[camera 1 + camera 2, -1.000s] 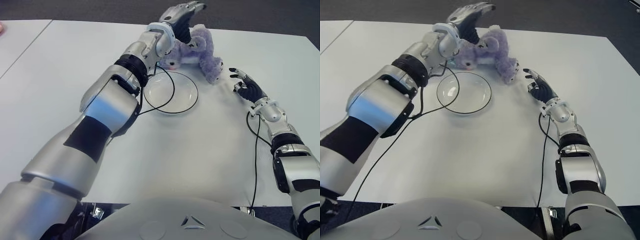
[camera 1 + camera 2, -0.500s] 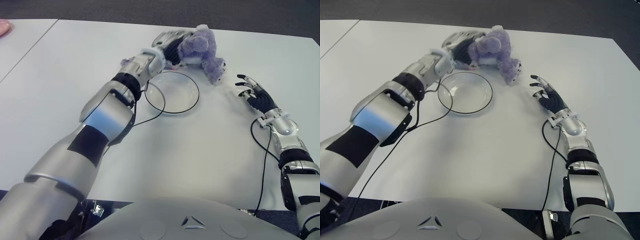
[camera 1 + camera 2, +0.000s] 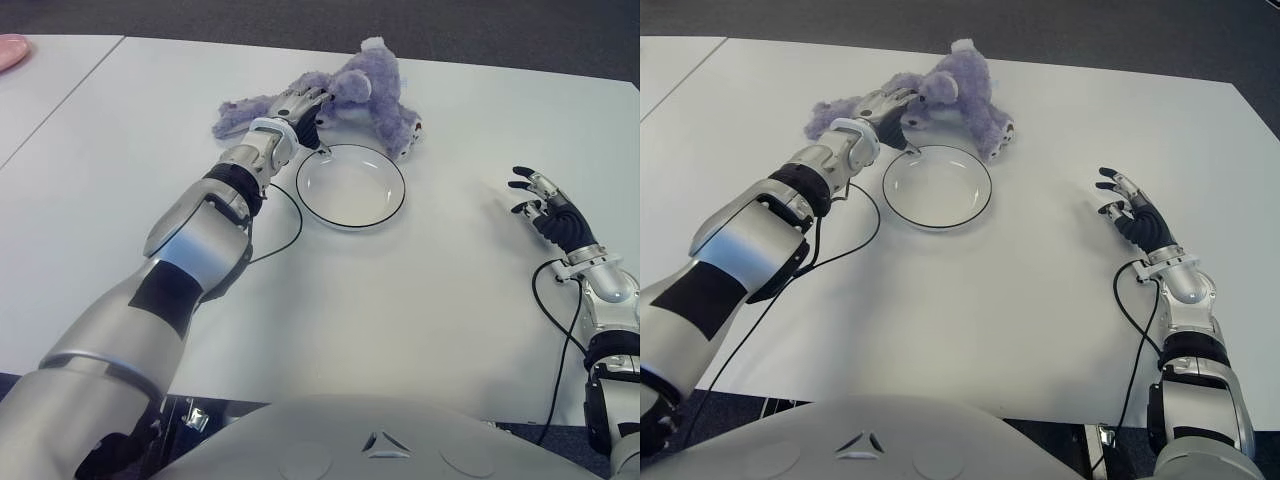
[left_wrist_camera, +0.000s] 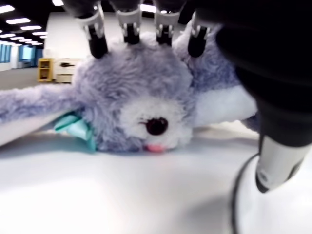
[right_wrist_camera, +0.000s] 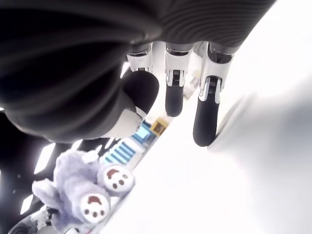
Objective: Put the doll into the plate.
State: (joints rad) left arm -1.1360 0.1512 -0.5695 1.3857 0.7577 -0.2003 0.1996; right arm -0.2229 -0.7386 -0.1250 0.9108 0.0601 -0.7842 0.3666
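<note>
A purple plush doll [image 3: 365,85] lies on the white table [image 3: 400,310], just behind a clear plate [image 3: 352,190] with a dark rim. My left hand [image 3: 303,100] reaches over the plate's far left edge to the doll's head. In the left wrist view its fingertips [image 4: 128,30] rest spread on top of the head [image 4: 141,97], while the thumb stands apart beside it, near the table. The doll's feet point toward the right. My right hand [image 3: 545,205] shows far to the right of the plate, fingers [image 5: 204,122] spread and holding nothing.
A black cable [image 3: 285,215] loops from my left arm across the table beside the plate. A pink object [image 3: 12,48] sits at the far left corner on a second table. The dark floor begins beyond the table's far edge.
My left hand has come down from above the doll onto its head, and the doll now lies flatter and more to the left. The right hand has drawn back to the right.
</note>
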